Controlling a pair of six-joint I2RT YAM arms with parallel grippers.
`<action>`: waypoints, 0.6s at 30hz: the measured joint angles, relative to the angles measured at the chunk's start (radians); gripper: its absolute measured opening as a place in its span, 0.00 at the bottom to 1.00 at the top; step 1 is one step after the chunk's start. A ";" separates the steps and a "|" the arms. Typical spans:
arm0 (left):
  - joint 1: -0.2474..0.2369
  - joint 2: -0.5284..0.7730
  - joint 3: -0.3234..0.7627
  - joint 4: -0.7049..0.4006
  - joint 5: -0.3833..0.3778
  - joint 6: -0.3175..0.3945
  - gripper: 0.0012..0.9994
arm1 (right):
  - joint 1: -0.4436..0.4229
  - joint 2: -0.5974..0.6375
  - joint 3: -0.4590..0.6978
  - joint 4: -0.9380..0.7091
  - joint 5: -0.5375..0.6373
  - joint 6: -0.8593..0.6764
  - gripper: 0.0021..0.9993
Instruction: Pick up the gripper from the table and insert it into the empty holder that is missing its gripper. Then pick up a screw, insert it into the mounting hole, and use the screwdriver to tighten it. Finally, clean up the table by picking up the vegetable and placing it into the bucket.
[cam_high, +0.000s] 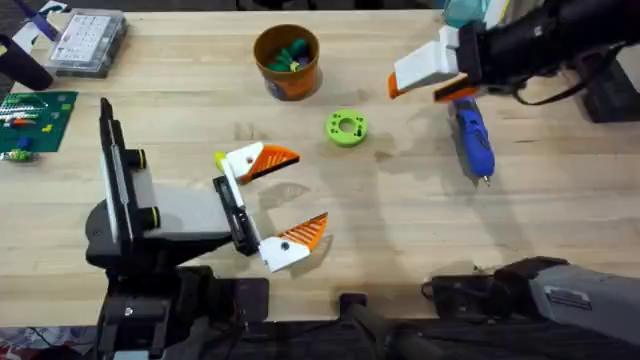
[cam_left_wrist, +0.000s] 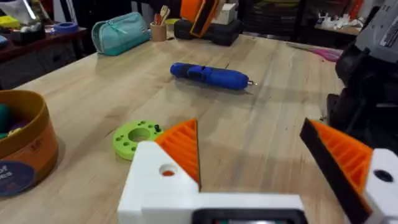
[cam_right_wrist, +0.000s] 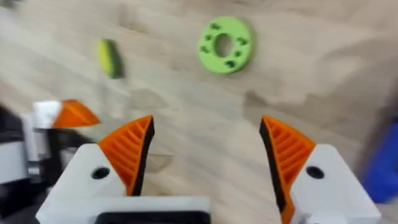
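Overhead view of a pale wood-plank table (cam_high: 400, 220). Toward the far right corner, right gripper (cam_high: 415, 90), white with orange ribbed pads, spread wide and holding nothing, poised just beside the slim blue pen-shaped screwdriver (cam_high: 472, 140). Near the table's middle, small lime-green ring-shaped plastic part (cam_high: 346, 127), lying flat. By the far edge, round orange bucket with mustard rim (cam_high: 287, 62), with green and blue bits inside. Toward the near left corner, left gripper (cam_high: 312, 188), also wide open and empty. Orange ribbed wedge-shaped plastic finger (cam_high: 272, 159) seated in its white angular holder, small yellow-and-green toy vegetable on the table beside it. Cannot tell whether a screw sits in the mounting hole.

Judged step: clearing the vegetable. Centre the vegetable between the pads, come down square, pinch across its middle, and lift above the bucket's rim before letting go. Steer clear of the screwdriver, likely to roll.

Around: clear plastic parts box (cam_high: 88, 40) at the far left corner, green board (cam_high: 35, 120) at the left edge. In the left wrist view, teal pouch (cam_left_wrist: 121, 31) at the table's end, dark cluttered shelving behind.
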 joint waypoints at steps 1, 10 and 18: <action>0.000 0.000 0.000 0.000 0.000 0.000 0.99 | 0.012 -0.001 0.012 -0.010 0.036 -0.019 1.00; 0.000 0.000 0.000 0.000 0.000 0.000 0.99 | 0.203 0.019 0.024 -0.067 0.410 -0.077 1.00; 0.000 0.000 0.000 0.000 0.000 0.000 0.99 | 0.296 0.099 0.024 -0.048 0.484 -0.086 1.00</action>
